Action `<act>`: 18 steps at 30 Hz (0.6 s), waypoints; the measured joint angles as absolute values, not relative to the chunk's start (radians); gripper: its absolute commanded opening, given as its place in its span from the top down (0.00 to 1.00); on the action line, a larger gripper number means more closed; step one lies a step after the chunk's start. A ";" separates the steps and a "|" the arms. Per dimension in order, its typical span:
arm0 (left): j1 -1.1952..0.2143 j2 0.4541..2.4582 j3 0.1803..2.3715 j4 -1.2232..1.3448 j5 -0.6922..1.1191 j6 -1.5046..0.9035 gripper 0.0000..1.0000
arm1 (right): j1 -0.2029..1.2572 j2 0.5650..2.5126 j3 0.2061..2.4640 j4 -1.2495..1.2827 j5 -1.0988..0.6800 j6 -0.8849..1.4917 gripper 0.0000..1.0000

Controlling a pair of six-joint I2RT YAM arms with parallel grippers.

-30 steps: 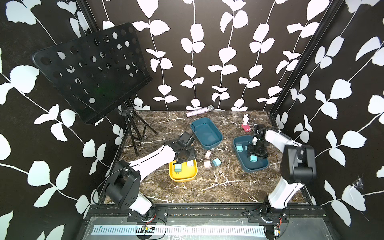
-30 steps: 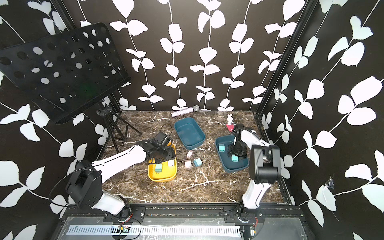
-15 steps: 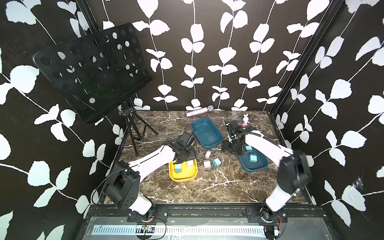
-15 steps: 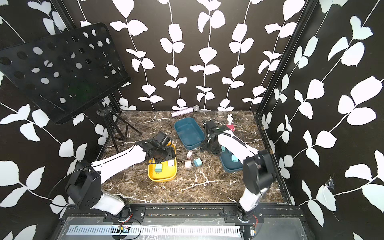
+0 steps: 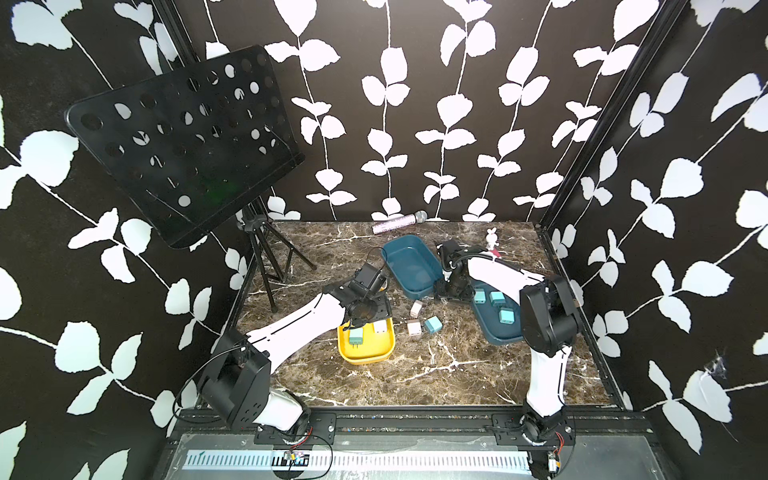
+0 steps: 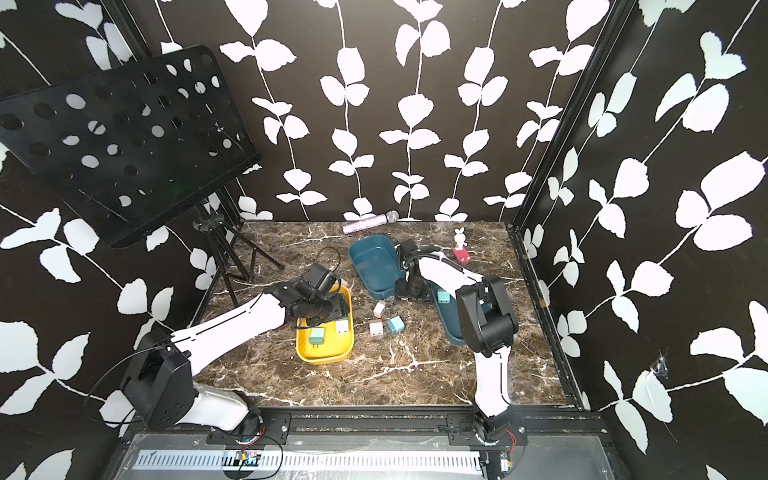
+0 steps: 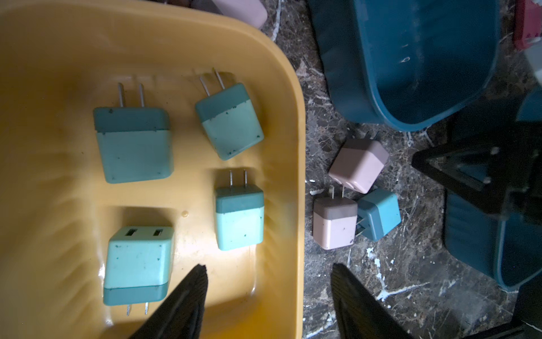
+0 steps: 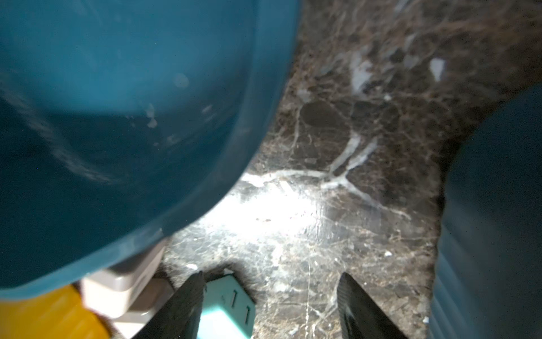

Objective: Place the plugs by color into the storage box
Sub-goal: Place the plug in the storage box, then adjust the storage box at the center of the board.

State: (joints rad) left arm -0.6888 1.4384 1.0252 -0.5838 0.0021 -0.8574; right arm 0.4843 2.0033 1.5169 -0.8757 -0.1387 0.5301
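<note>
Over the marble table point(image 5: 415, 374), the right gripper point(image 8: 271, 274) is swinging from the plug-filled blue tray point(image 5: 494, 334) toward three loose plugs point(image 5: 432, 325), jaws parted, empty. The left gripper point(image 7: 267, 265), also released, is hovering over the yellow tray point(image 5: 368, 353), where only its wrist view is showing four mint plugs point(image 7: 133, 143).

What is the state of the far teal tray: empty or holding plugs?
Empty: in both top views the far teal tray shows only its bare floor, no plug inside.
</note>
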 measured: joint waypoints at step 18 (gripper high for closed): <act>-0.689 1.433 1.015 -0.582 0.002 -0.862 0.32 | 0.567 1.980 1.375 -0.850 -0.033 0.440 0.31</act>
State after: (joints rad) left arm -0.6888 1.4334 1.0149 -0.5823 0.0017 -0.8616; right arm 0.5674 1.9804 1.3746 -0.8505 -0.0326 0.4404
